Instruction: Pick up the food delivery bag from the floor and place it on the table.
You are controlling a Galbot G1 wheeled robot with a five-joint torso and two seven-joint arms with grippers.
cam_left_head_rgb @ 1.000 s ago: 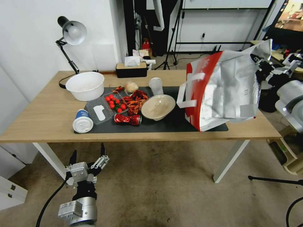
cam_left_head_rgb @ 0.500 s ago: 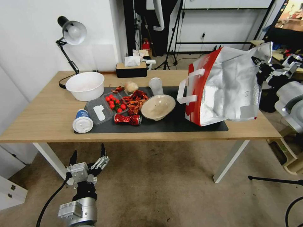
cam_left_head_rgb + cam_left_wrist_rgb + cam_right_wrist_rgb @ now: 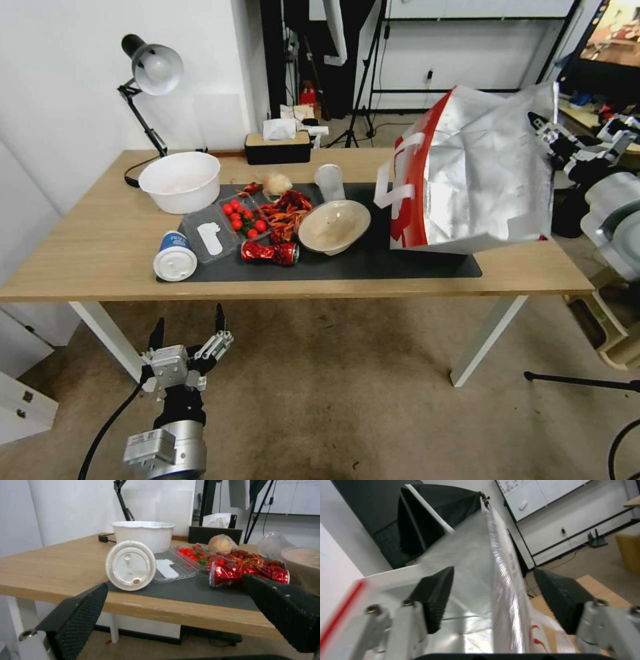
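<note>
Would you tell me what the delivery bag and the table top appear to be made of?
The food delivery bag looks like printed red-and-white paper outside with crinkled, shiny silver foil lining and flat white strap handles. The table top appears to be light wood or wood-look laminate with visible grain, matte.

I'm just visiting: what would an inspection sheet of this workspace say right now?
Surface: light-wood table with white legs, long dark grey mat on top.
Job's things: red-and-white foil-lined delivery bag stands tilted on the mat's right end.
Clutter: white plastic bowl, cherry tomato tray, crushed red can, beige bowl.
Grippers: right gripper at the bag's top edge, fingers open; left gripper open, low before the table.
Cables: black cable beside the left arm.
Surroundings: worn brownish floor, grey desk lamp.
</note>
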